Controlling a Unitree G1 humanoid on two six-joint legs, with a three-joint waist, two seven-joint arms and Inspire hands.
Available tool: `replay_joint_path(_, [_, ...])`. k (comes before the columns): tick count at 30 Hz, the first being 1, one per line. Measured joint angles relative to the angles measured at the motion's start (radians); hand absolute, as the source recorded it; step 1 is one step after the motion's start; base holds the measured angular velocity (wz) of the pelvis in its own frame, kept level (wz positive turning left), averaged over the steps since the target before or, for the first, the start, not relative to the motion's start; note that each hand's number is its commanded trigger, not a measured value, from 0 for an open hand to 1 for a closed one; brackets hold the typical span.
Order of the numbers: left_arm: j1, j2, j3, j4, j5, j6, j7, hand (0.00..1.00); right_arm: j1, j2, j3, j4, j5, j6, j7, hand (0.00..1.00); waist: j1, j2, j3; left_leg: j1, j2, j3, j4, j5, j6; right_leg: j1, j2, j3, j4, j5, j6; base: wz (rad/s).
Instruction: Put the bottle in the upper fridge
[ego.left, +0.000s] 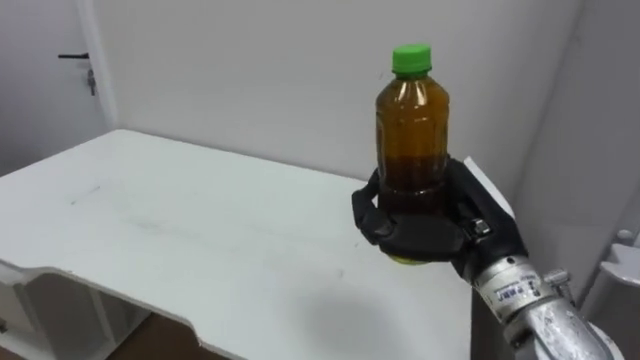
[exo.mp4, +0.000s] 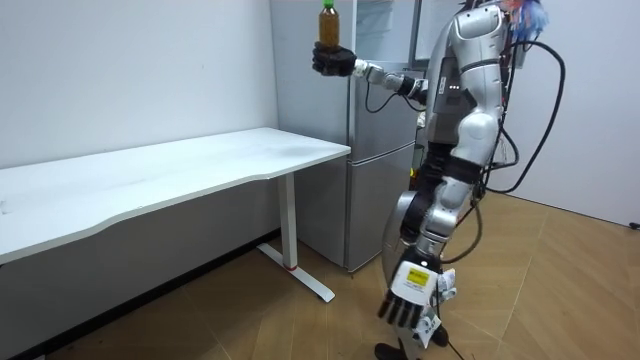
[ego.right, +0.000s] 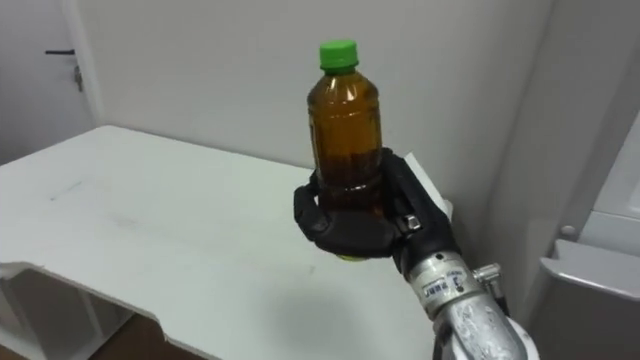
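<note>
- The right hand (ego.left: 420, 225) has its fingers curled round the lower part of the bottle (ego.left: 412, 130).
- The bottle stands upright, brown with a green cap, raised above the white tabletop (ego.left: 180, 230) near its end.
- In the room view the robot stands beside the grey fridge (exo.mp4: 375, 150).
- The left hand (exo.mp4: 408, 298) hangs low at its side, fingers relaxed.

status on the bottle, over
right robot hand shut on bottle, upright, above table end. left robot hand open, hanging at side. fridge just beyond, path looks clear.
</note>
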Motion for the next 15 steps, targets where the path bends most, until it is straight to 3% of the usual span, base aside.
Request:
replay_joint_path(6, [-0.003,-0.001,0.0,0.007,0.007,-0.009,0.0,0.0,0.004,-0.04,-0.021,-0.131,-0.037,0.0,0.056,1.0,-0.043,-0.006,-0.0019,0.036,0.002,0.027,-0.021,0.0,0.0,0.007,0.004,0.036,-0.002,0.0,0.0,-0.17])
replay_joint_path(15, [0.038,-0.006,0.067,0.056,0.019,-0.011,0.006,0.0,0.102,-0.051,-0.182,-0.235,-0.025,0.0,0.072,1.0,-0.074,-0.015,-0.0039,0.078,0.011,0.054,-0.03,-0.017,-0.002,0.044,0.016,0.062,-0.019,0.003,0.004,-0.11])
